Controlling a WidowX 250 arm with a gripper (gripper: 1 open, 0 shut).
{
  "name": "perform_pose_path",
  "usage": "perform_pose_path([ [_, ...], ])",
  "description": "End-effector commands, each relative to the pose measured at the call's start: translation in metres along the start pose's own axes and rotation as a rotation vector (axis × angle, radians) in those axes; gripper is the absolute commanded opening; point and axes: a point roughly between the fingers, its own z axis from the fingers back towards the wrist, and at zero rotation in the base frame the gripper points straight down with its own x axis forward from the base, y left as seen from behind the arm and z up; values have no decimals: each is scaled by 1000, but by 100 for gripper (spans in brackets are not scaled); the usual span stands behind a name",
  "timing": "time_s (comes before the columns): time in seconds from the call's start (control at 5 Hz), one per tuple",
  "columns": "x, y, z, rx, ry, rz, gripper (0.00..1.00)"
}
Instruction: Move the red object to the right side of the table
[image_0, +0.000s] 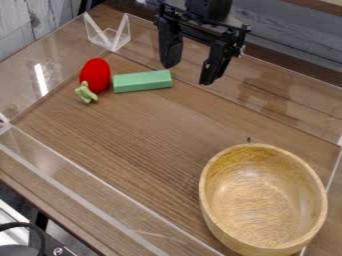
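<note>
The red toy (95, 73) was placed just beside the green block (142, 81) on the table (154, 140). The gripper (191, 63) was held wide open above the table, near the block.

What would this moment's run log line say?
claw: open, holding nothing | strawberry: on table, beside green block | move: not yet done

Brown table (163, 149) — red object (95, 73), green block (142, 81), bowl (263, 200)
</note>
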Motion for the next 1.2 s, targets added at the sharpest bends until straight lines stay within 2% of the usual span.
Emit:
perform_pose_path([
  [0.0, -4, 23, -4, 4, -2, 14, 100],
  [0.4, -18, 79, -8, 10, -37, 55, 100],
  [0.6, -21, 104, -7, 10, -57, 69, 100],
  [1.0, -16, 141, -15, 19, -87, 96, 100],
])
